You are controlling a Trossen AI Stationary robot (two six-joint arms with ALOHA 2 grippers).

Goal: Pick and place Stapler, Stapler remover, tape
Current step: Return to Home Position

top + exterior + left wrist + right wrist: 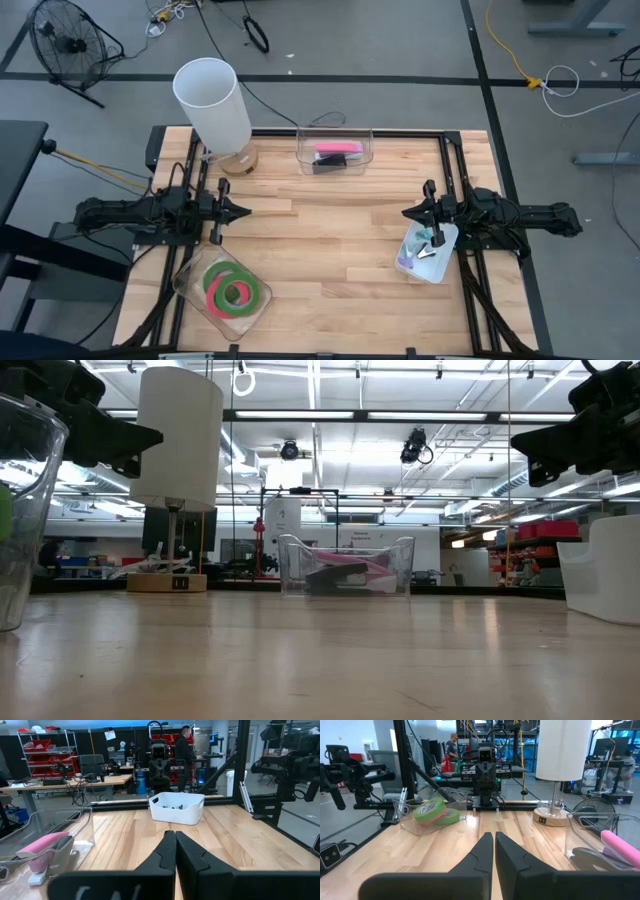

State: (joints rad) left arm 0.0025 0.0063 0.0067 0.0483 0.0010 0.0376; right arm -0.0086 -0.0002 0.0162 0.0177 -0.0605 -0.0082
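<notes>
Tape? Sat as 2 overlapping rolls, green and pink-red, inside the clear tub at the near left corner, just below the left arm. Rest of it, biggest down:

Wooden table: looked bare across the whole middle stretch.

White lamp: stood on its wooden base at the far left corner, just beside the far clear bin.

Left arm: stretched in from the left edge, aimed at the middle. Carried the left gripper above the boards, fingers pressed together on nothing.

Right arm: came in the same way from the right edge. Held the right gripper above the wood too, pincer closed tight and empty, just beside the white bin.

Far clear bin: sat at the middle of the far edge. Held a pink stapler with a black stapler right against it.

White bin: sat near the right edge, partly under the right arm. Held the staple removers, too small and jumbled to sort out beyond 1 bluish bit.
</notes>
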